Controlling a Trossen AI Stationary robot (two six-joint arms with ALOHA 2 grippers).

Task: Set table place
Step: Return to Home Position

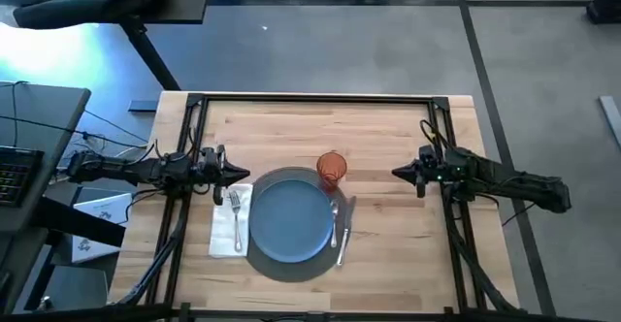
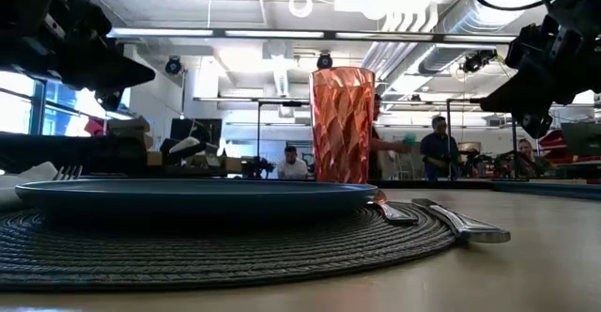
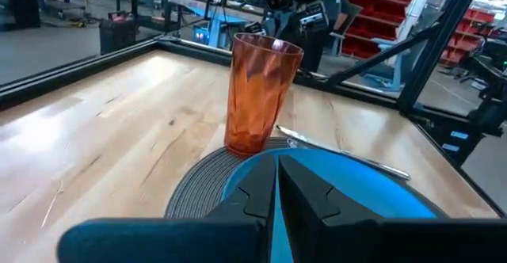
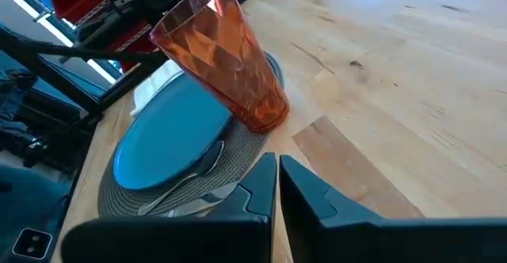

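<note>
From above, both arms are seen stretched level over the wooden table [image 1: 388, 264]. The left gripper [image 1: 243, 174] and right gripper [image 1: 398, 173] are pointed at each other, and between them lies the round woven mat [image 1: 281, 270] with the smooth blue plate [image 1: 291, 217]. The folded white napkin [image 1: 223, 237] and fork [image 1: 236, 210] are set just beside the left tips, the spoon [image 1: 335, 221] and knife [image 1: 344, 233] toward the right ones. At table height, the faceted orange tumbler [image 2: 342, 124] is shown upright between the raised claws; in each wrist view, the dark fingers are pressed together on nothing, with the tumbler ahead of them.
</note>
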